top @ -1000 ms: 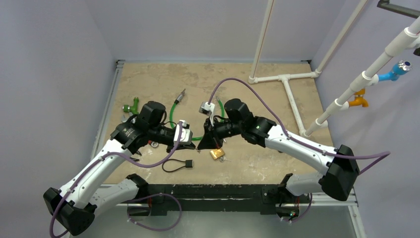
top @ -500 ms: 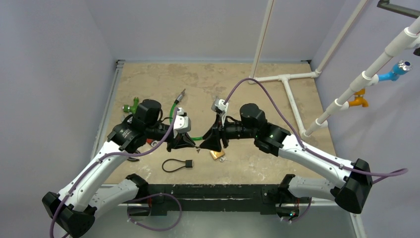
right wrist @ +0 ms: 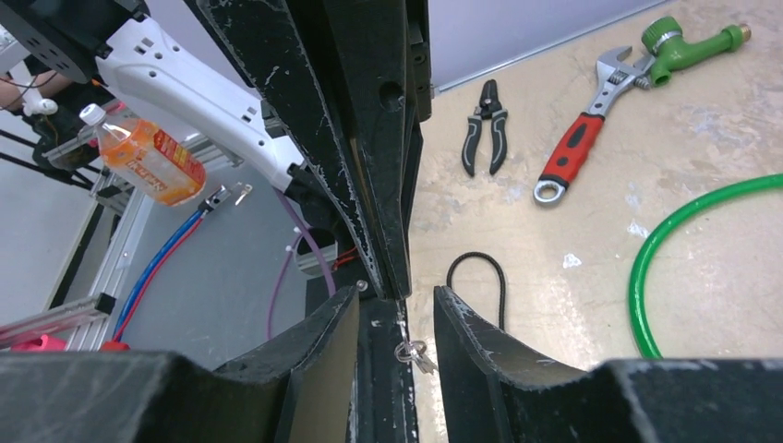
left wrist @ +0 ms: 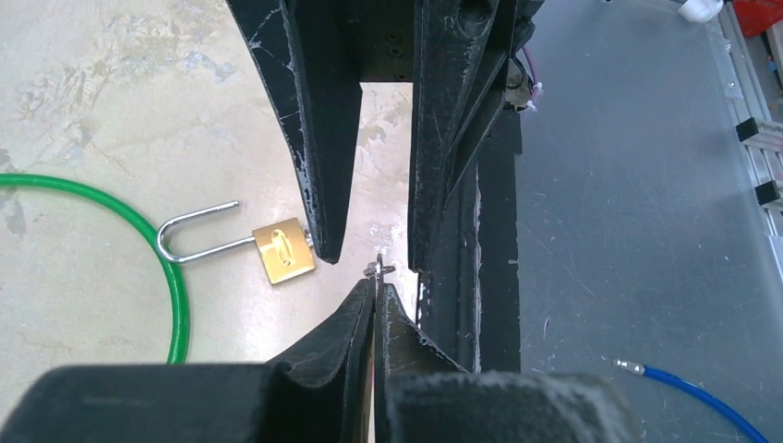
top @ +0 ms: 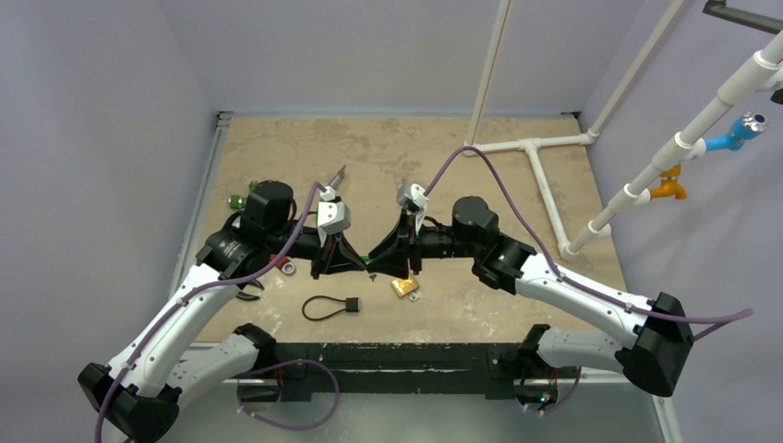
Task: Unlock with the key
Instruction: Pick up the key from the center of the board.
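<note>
My left gripper [left wrist: 377,284] is shut on a small silver key [left wrist: 379,269] on a ring, which sticks out past its tips. My right gripper [right wrist: 397,309] is open and faces it tip to tip. Its fingers [left wrist: 319,166] stand on either side of the key [right wrist: 412,352] without touching it. In the top view the left gripper [top: 362,268] and the right gripper [top: 373,264] meet above the table. The brass padlock [top: 403,287] lies on the table just below and to the right of them, also in the left wrist view [left wrist: 283,252], with its shackle [left wrist: 189,240] open.
A green hose [left wrist: 148,242] curves beside the padlock. A black cable loop [top: 328,307] lies near the front edge. Pliers [right wrist: 486,138], a red-handled wrench [right wrist: 577,143] and a green nozzle [right wrist: 688,41] lie at the left. White pipes [top: 540,171] stand at the right.
The two grippers were already tip to tip, both shut. They have risen a little, and the open right jaws now straddle the key held by the left.
</note>
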You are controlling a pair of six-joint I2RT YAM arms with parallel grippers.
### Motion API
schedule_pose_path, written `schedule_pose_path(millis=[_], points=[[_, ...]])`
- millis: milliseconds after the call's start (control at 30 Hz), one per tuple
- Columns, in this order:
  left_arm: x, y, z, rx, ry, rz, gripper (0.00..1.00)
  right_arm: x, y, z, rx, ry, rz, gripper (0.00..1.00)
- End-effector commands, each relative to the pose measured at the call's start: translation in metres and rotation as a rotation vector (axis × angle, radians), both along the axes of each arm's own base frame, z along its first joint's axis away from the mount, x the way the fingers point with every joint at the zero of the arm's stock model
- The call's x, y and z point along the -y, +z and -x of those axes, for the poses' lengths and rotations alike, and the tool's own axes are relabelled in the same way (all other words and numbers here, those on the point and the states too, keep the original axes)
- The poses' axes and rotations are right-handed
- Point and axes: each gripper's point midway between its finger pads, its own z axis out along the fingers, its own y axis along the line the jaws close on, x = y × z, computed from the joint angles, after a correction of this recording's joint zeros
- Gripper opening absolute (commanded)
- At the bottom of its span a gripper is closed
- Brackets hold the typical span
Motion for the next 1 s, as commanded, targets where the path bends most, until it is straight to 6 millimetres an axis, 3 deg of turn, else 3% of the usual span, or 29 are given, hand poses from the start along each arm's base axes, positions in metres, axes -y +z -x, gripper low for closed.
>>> schedule_pose_path(millis=[0, 500, 733, 967], points=[[0.002, 0.029, 0.0, 0.046, -0.009, 0.071, 0.0, -0.004, 0.014, 0.006, 0.03, 0.054, -0.064, 0.35], [0.002, 0.039, 0.001, 0.05, -0.02, 0.095, 0.0, 0.001, -0.003, 0.01, -0.007, 0.086, -0.019, 0.22], [0.003, 0.041, 0.002, 0.049, -0.024, 0.105, 0.0, -0.003, -0.002, 0.007, -0.013, 0.083, -0.02, 0.0], [0.002, 0.039, 0.005, 0.049, -0.029, 0.105, 0.0, 0.001, 0.006, 0.007, -0.014, 0.076, -0.041, 0.0]])
